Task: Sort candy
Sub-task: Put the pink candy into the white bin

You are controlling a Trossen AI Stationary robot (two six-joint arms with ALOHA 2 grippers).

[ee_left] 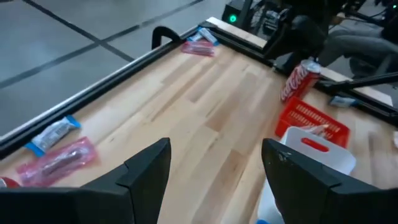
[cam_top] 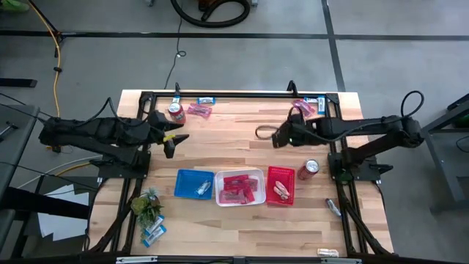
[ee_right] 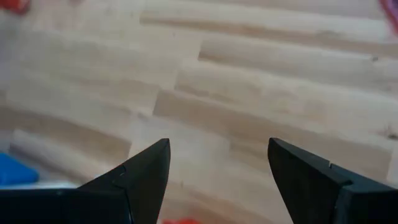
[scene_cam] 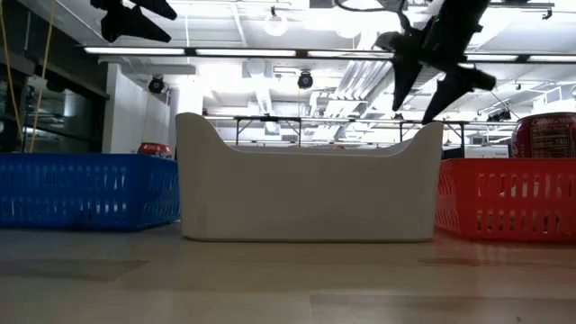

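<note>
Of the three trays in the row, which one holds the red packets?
The white tray, the middle one, between the blue tray and the red tray; red packets lie in it.

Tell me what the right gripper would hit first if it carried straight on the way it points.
Most likely the bare tabletop: the right gripper, jaws open, points down at plain wood with nothing lying there. Depth is hard to judge.

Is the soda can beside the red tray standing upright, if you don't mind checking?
No, the can lies on its side right of the red tray.
</note>
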